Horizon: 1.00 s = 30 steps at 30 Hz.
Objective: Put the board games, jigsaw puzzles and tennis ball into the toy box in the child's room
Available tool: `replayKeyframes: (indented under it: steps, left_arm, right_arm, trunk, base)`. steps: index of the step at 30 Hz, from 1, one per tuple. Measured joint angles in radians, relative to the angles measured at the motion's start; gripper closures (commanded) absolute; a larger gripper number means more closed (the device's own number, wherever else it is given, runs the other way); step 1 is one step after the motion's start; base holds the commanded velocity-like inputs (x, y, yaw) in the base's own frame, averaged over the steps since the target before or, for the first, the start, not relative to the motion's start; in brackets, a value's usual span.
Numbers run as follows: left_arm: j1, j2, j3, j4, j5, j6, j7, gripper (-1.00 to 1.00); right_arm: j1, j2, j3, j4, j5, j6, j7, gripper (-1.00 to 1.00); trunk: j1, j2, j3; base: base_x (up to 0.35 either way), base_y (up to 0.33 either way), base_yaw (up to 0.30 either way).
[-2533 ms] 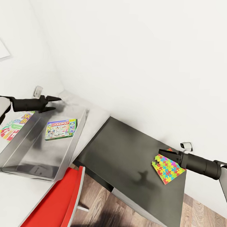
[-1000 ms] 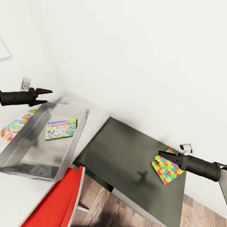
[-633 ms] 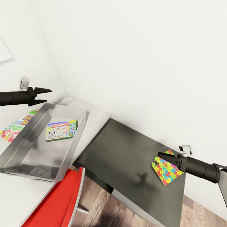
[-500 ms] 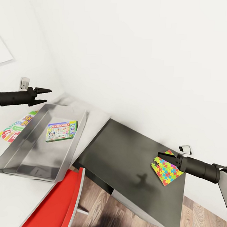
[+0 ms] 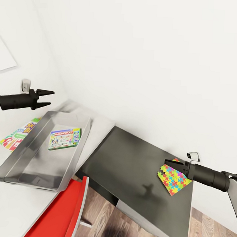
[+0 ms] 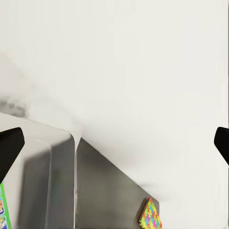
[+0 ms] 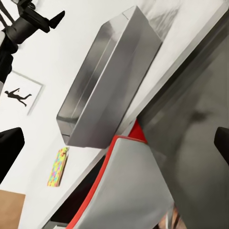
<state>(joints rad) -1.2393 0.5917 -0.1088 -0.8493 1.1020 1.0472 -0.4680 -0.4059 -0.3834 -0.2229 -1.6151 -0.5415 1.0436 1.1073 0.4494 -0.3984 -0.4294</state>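
Reaching for the jigsaw puzzle isn't under way: right tool holds still, high up and pointing towards the box and chair, fingers parted, nothing between them. The puzzle lies flat on the dark surface at the table's right end, well apart from the toy box, which sits on the pale top with a Monopoly board game already inside. Left tool hangs open and empty above the box's far corner; another board game lies on the table just beside the box's left wall. Judgement: the sheet is thin and flat, so a pinch from above will likely slip (an edge grip looks better). Bring one finger low, under the near edge, and close gently. A second puzzle shows in the right wrist view, on the pale top beyond the box.
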Motion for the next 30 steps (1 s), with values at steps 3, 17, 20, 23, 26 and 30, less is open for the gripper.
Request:
replayKeyframes:
  steps: [3,17,20,23,26,30]
  left_arm:
    - [0.0,0.0,-0.001,-0.006,0.011,0.0,0.0,-1.0]
    - [0.004,-0.013,-0.018,-0.014,0.027,0.0,0.001,-1.0]
    - [0.006,-0.019,-0.024,-0.014,0.029,0.0,-0.001,-1.0]
    - [0.007,-0.024,-0.027,-0.014,0.031,0.0,-0.003,-1.0]
    - [0.012,-0.029,-0.03,-0.016,0.032,0.0,-0.003,-1.0]
    - [0.019,-0.039,-0.031,-0.018,0.032,0.0,-0.002,-1.0]
  right_arm:
    - [0.0,0.0,0.0,0.0,0.0,0.0,-0.001,-1.0]
    - [0.0,0.0,-0.001,0.0,0.001,0.0,-0.002,-1.0]
    - [0.0,0.0,-0.001,0.0,0.001,0.0,-0.002,-1.0]
    - [0.0,0.0,-0.001,0.0,0.001,0.0,-0.002,-1.0]
    - [0.0,0.0,-0.001,0.0,0.001,0.0,-0.002,-1.0]
    - [0.0,0.0,-0.001,0.0,0.001,0.0,-0.002,-1.0]
  trunk:
    - [0.0,0.0,0.005]
    - [0.0,0.0,0.028]
    - [0.0,0.0,0.033]
    - [0.0,0.0,0.037]
    - [0.0,0.0,0.042]
    - [0.0,0.0,0.049]
  base:
    - [0.0,0.0,-0.036]
    - [0.0,0.0,-0.072]
    - [0.0,0.0,-0.122]
    - [0.0,0.0,-0.136]
    - [0.0,0.0,-0.146]
    - [0.0,0.0,-0.155]
